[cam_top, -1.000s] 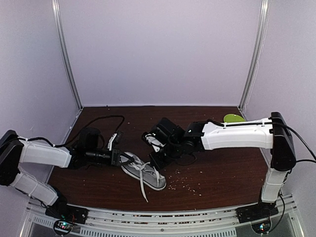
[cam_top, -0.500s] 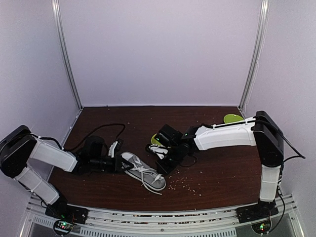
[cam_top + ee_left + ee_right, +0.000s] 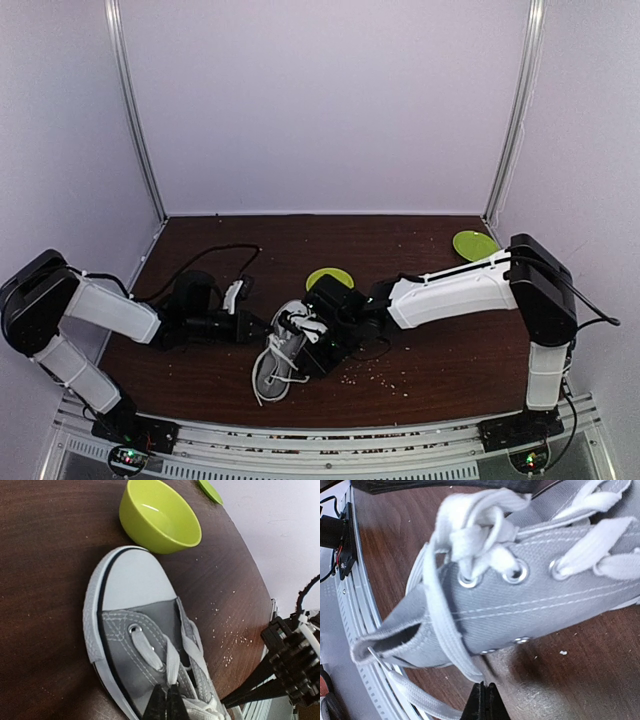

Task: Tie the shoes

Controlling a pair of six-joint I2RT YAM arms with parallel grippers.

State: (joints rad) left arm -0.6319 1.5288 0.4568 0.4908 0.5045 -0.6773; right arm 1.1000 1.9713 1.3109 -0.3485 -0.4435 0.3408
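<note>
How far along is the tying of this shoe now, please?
Done: the laces look bunched into a rough knot at the top eyelets of the shoe. In hand: left gripper and right gripper are both shut, close to the laces. Left: no bow shows; lace ends trail loose.

the sneaker is grey canvas with a white toe cap, white laces, pale stitching, silver eyelets and a white rubber rim carrying a thin dark stripe. the desk is dark reddish-brown wood grain, flecked with pale crumbs. the bowl beside the toe is lime green, and a plate of the same green lies at the desk's far right corner.
</note>
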